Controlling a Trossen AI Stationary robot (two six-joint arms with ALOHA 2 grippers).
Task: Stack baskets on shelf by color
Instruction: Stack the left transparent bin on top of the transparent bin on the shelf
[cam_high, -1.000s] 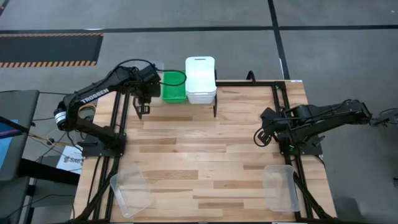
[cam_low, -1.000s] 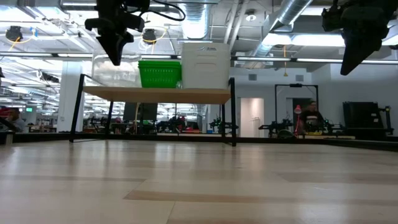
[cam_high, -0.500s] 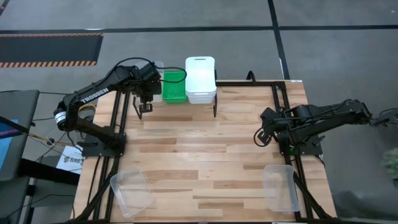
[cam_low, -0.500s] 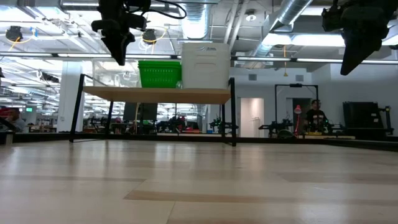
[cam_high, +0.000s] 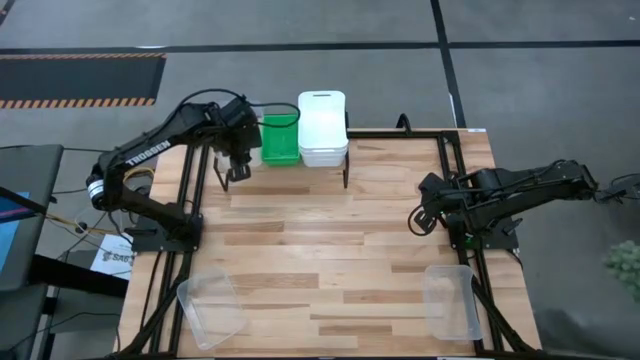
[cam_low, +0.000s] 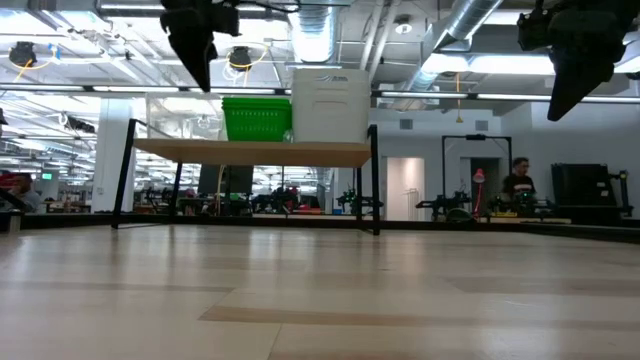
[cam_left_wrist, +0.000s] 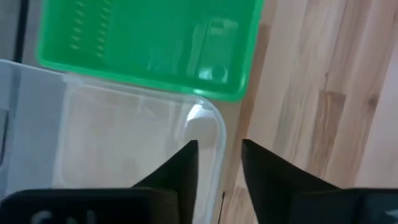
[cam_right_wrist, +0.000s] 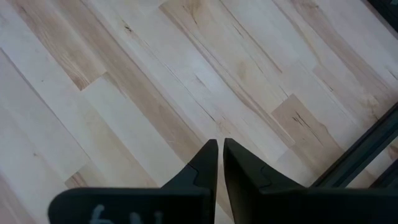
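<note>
The shelf (cam_low: 250, 152) stands at the table's far edge. On it rest, by their bottoms, a clear basket (cam_low: 185, 118), a green basket (cam_low: 257, 118) and a white stack (cam_low: 330, 105), side by side. My left gripper (cam_left_wrist: 217, 144) is open and hovers just above the clear basket's (cam_left_wrist: 124, 137) rim corner beside the green basket (cam_left_wrist: 149, 43), one finger over the inside and one over the outside, touching nothing. In the high view the left gripper (cam_high: 238, 168) hides most of that basket. My right gripper (cam_right_wrist: 220, 142) is shut and waits raised over the table's right side (cam_high: 416, 222).
Two more clear baskets lie on the table near its near edge, one at the left (cam_high: 212, 310) and one at the right (cam_high: 450, 302). The plank tabletop (cam_high: 320, 240) lies bare between them and the shelf. A black frame rail (cam_high: 455, 200) runs along the right side.
My left gripper has risen above the clear basket and shifted a little toward the green basket. The clear basket stays on the shelf's left end.
</note>
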